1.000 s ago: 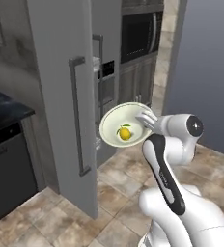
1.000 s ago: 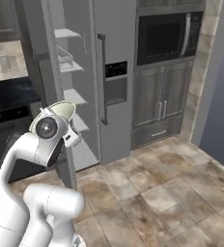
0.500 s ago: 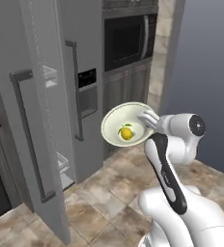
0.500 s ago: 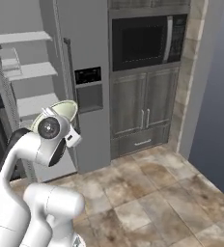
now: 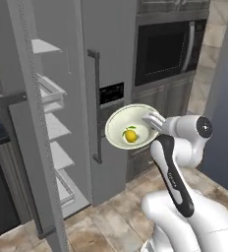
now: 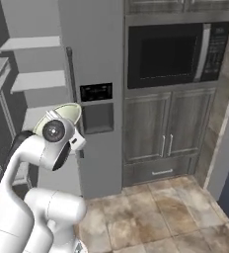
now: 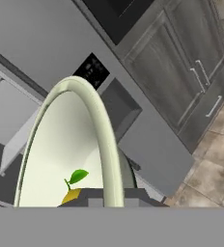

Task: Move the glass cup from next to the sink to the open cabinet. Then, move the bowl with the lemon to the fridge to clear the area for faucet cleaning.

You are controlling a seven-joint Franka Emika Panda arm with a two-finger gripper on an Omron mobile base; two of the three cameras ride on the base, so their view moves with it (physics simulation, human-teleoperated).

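The cream-white bowl hangs tilted in the air in front of the fridge, and the lemon lies inside it. My gripper is shut on the bowl's right rim. From the right base camera, the bowl's rim peeks out behind my hand. The hand camera sees the rim run up between the fingers, with the lemon and its green leaf low inside. The fridge's left door stands open, showing white shelves. The glass cup, sink, open cabinet and faucet are out of view.
The fridge's right door is closed, with a dark dispenser panel and a bar handle. A black built-in oven sits to the right above grey cabinet doors. The floor is tiled.
The whole scene has shifted as the base drove: the fridge is nearer and its shelves now face me. The bowl with the lemon stays held at the same spot before the arm.
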